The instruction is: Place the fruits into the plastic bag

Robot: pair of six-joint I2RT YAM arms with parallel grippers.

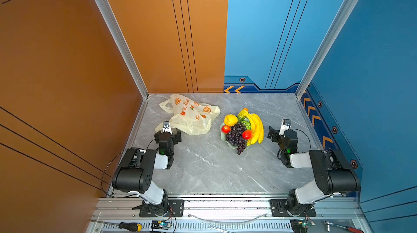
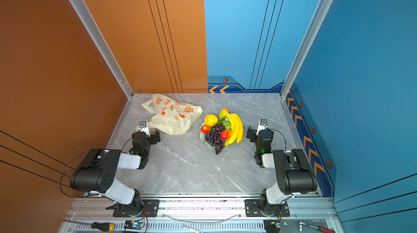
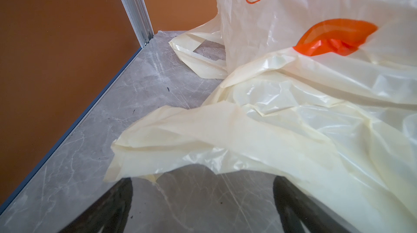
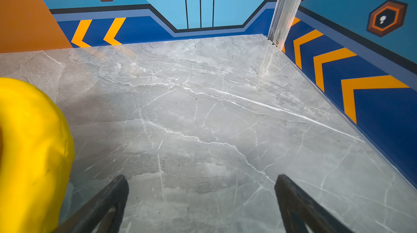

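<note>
The plastic bag (image 1: pixel 191 117) (image 2: pixel 173 117) lies crumpled at the back left of the table, cream with orange prints. The fruits sit piled on a pale green dish (image 1: pixel 222 137): banana bunch (image 1: pixel 257 128), yellow round fruit (image 1: pixel 230 120), grapes (image 1: pixel 237 136), two red fruits (image 1: pixel 225 128), a green ball (image 1: pixel 246 124) and a green-yellow oblong (image 1: pixel 242 114). My left gripper (image 1: pixel 168 131) (image 3: pixel 203 189) is open at the bag's near edge (image 3: pixel 293 108), and thin film lies just beyond its fingertips. My right gripper (image 1: pixel 278 131) (image 4: pixel 200 182) is open over bare table, right of the bananas (image 4: pixel 33 153).
Orange wall on the left, blue walls at the back and right, with aluminium posts (image 1: pixel 117 35) in the corners. The grey marble table (image 1: pixel 203 166) stretches between the arms. A screwdriver (image 1: pixel 130 226) and a ratchet (image 1: pixel 343 227) lie on the front rail.
</note>
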